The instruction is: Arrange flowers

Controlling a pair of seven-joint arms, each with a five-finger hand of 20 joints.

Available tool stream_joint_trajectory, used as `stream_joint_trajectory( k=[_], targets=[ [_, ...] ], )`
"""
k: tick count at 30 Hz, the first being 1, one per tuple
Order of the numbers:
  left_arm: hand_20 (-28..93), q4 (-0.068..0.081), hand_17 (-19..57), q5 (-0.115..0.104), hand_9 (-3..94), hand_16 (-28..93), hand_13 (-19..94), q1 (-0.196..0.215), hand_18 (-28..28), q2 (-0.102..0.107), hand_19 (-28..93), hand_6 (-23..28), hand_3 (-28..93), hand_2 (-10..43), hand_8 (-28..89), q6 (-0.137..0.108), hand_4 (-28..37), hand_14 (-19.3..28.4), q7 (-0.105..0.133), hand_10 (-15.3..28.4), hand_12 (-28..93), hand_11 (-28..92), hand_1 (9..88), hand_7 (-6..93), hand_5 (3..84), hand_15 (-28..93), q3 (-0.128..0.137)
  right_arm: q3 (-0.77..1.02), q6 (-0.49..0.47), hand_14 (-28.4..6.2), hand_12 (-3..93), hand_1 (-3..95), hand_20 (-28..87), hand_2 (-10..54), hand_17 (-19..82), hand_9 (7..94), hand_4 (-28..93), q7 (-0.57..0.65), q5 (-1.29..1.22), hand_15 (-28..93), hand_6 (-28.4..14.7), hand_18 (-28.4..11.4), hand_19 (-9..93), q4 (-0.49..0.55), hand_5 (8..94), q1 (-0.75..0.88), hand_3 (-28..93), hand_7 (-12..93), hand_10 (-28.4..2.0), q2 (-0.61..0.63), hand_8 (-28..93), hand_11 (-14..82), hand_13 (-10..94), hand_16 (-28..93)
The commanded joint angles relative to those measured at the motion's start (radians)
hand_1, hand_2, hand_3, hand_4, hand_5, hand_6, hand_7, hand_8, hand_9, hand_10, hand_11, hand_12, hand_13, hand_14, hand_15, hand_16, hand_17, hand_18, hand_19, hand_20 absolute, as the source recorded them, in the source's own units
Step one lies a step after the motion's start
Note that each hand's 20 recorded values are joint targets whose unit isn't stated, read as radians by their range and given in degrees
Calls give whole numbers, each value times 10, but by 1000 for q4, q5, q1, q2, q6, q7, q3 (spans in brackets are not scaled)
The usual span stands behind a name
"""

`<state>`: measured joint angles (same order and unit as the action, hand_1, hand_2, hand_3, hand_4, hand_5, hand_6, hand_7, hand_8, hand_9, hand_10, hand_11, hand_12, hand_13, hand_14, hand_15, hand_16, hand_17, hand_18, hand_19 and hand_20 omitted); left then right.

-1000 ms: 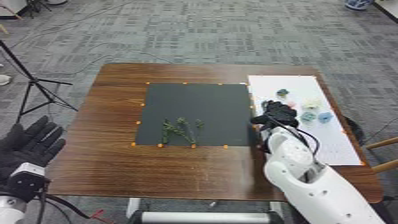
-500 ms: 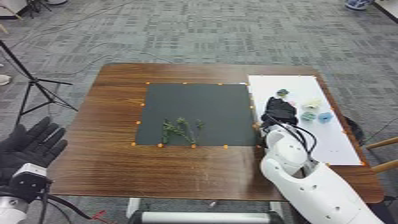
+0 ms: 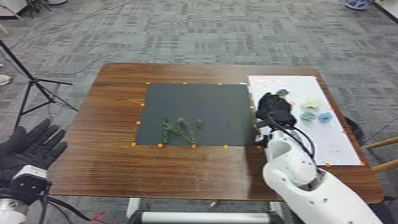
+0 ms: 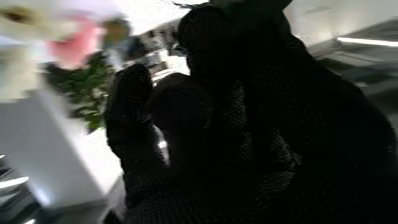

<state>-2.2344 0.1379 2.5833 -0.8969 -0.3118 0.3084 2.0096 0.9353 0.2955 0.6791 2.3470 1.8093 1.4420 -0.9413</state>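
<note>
Starting with the flowers, we have a cream bloom [image 3: 311, 105], a blue-green bloom [image 3: 308, 116] and a blue bloom [image 3: 325, 117] on the white sheet [image 3: 338, 145], with a small dark bloom [image 3: 282, 92] farther up. The right wrist view also gives us a pink flower [image 4: 75, 42] by some greenery [image 4: 84, 90]. Our right hand [image 3: 274, 107] is over the sheet's inner edge, just beside the dark bloom; whether it is clamped on anything, we cannot tell. Green sprigs [image 3: 182, 131] lie on the dark mat [image 3: 195, 102]. Farther out, our left hand [image 3: 34, 145] waits off the table's side, fingers straight and apart. We judge the step to be picking a bloom; next we need a gentle carry, clear of its neighbours, to the mat.
</note>
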Motion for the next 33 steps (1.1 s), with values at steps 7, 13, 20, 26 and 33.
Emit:
stream_joint_trajectory(
  k=[7, 13, 20, 26, 33],
  targets=[
    [123, 0, -28, 4, 322, -5, 220, -2, 109, 1, 173, 84, 702, 137, -70, 1, -265, 132, -8, 138, 138, 155, 276, 99, 394, 235, -3, -96, -81, -82, 552, 639, 413, -95, 363, 858, -272, 19, -23, 670, 7, -280, 809, 102, 766, 10, 725, 433, -87, 5, 175, 206, 736, 505],
    [123, 2, -28, 3, 321, -4, 220, -7, 109, 15, 172, 85, 701, 138, -70, 5, -265, 132, -4, 138, 137, 155, 275, 99, 394, 237, 8, -149, -110, -84, 553, 637, 412, -95, 363, 857, -266, 23, -18, 670, 6, -281, 810, 101, 766, 0, 722, 430, -89, -18, 175, 206, 735, 503],
    [123, 2, -28, -8, 322, -5, 220, 1, 109, 23, 172, 85, 701, 139, -71, 5, -266, 132, 9, 138, 137, 154, 274, 100, 394, 237, 9, -187, -129, -86, 548, 638, 409, -95, 363, 856, -263, 24, -13, 674, 8, -281, 813, 94, 764, -22, 716, 429, -89, -35, 173, 205, 733, 498],
    [123, 0, -28, -15, 322, -6, 220, 7, 109, 27, 172, 84, 700, 139, -71, 7, -266, 132, 22, 138, 138, 154, 275, 100, 394, 237, 3, -208, -113, -89, 547, 639, 407, -95, 359, 853, -266, -4, -8, 677, 5, -279, 815, 53, 763, -44, 714, 429, -90, -34, 172, 206, 728, 500],
    [123, 0, -28, -16, 322, -6, 220, 6, 109, 23, 172, 84, 701, 140, -71, 3, -266, 133, 18, 139, 138, 155, 274, 100, 394, 236, 4, -202, -107, -91, 544, 642, 406, -95, 345, 845, -278, -50, -19, 682, 7, -271, 811, 16, 752, -31, 711, 439, -89, -28, 166, 206, 715, 505]
  ],
)
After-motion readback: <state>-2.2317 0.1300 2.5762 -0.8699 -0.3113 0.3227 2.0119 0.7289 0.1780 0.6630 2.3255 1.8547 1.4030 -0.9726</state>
